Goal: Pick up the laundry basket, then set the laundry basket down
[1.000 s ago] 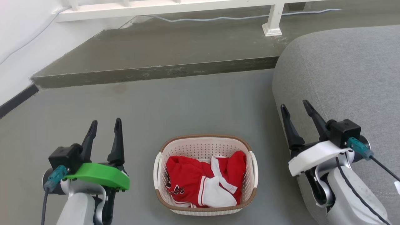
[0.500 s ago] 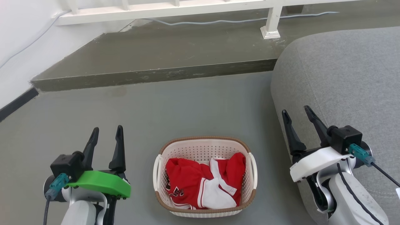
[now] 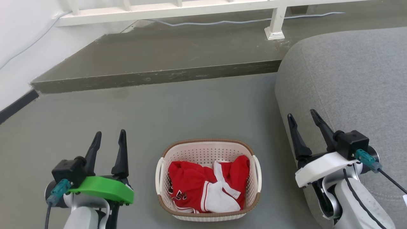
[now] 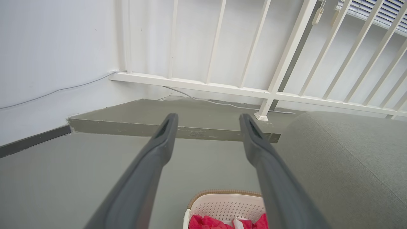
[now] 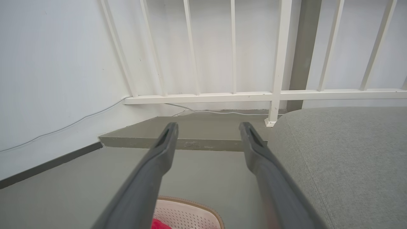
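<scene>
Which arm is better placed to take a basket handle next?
Left, marginally. Both are open, flanking the laundry basket; the left gripper has bare floor to the near handle, while the right gripper hangs close beside the grey sofa.

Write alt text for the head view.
A cream laundry basket with a brown rim sits on the floor, holding a red and white garment. The open left hand and open right hand flank it without touching; a grey sofa is at right.

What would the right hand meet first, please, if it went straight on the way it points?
Likely the raised step under the railing; the right hand clears the sofa. Depth is unclear.
</scene>
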